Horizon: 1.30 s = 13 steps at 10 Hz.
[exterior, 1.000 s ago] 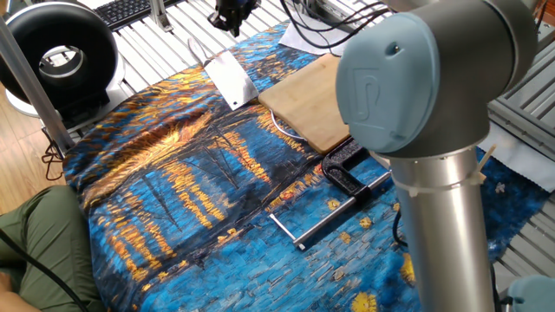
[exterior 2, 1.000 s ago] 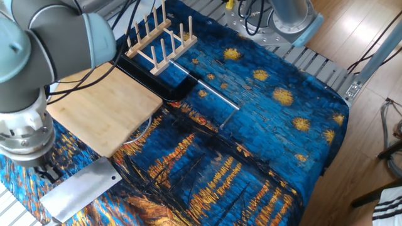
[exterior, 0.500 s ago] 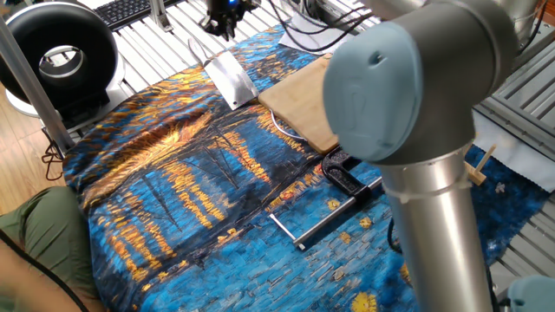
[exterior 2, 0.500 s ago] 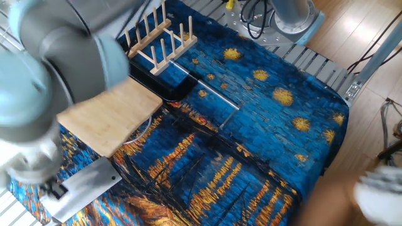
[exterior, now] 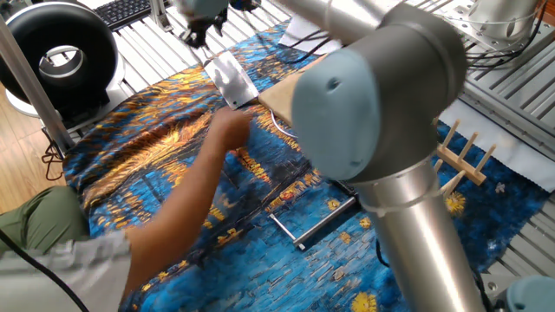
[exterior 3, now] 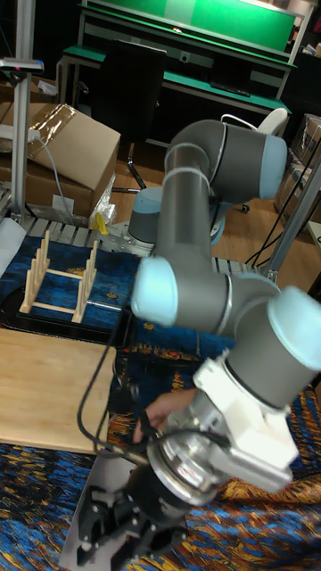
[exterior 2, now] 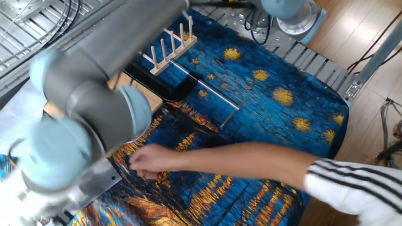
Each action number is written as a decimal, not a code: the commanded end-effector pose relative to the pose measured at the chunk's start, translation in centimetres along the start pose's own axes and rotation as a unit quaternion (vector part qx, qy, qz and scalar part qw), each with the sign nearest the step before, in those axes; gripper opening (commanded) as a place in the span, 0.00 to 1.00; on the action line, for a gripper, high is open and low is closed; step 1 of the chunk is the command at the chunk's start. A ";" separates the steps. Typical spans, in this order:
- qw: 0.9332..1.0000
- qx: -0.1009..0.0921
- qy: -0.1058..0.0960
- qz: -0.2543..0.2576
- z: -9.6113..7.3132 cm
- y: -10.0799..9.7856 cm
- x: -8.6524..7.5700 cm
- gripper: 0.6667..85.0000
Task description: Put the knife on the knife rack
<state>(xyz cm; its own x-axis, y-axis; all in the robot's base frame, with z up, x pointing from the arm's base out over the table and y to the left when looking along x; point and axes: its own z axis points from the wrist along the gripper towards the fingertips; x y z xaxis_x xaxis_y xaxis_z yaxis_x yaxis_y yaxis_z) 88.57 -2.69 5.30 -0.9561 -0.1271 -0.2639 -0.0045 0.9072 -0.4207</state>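
The knife (exterior: 231, 80), a broad grey cleaver blade, lies flat on the blue-and-orange cloth beside the bamboo cutting board (exterior: 295, 97). In the other fixed view only part of the knife (exterior 2: 100, 181) shows below the blurred arm. My gripper (exterior: 198, 26) hovers up and to the left of the blade, not touching it. From the tall fixed view my gripper (exterior 3: 120, 533) looks open, with nothing between its fingers. The knife rack (exterior 2: 166, 44), light wood with upright pegs, stands at the far end of the cloth, also seen as the knife rack (exterior 3: 58, 277).
A person's hand (exterior: 227, 132) reaches across the cloth to just beside the knife, its sleeve (exterior 2: 352, 188) entering from the edge. A black clamp with a silver rod (exterior: 316, 218) lies mid-cloth. The clamp's black frame (exterior 2: 160, 85) sits under the rack.
The arm has swung and my gripper has shifted left, toward the knife's handle end. A person's arm has come into view and reached toward the knife. The knife stays on the cloth.
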 end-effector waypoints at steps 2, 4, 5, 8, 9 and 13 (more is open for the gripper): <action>1.000 0.022 -0.011 0.013 2.1 0.8 -0.9 0.56; 1.000 0.018 0.002 0.023 2.2 0.9 -0.2 0.58; 0.999 0.023 0.011 0.023 2.2 0.4 0.2 0.58; 0.998 0.012 0.031 0.045 2.1 1.0 1.2 0.59; 0.998 0.012 0.040 0.052 1.7 1.3 1.8 0.59; 0.996 0.025 0.058 0.059 0.0 0.9 2.9 0.60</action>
<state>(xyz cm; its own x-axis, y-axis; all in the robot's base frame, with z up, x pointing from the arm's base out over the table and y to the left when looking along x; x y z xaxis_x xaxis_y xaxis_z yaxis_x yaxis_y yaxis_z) 86.89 -2.35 3.43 -0.9730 -0.0008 -0.2309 0.1027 0.8941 -0.4359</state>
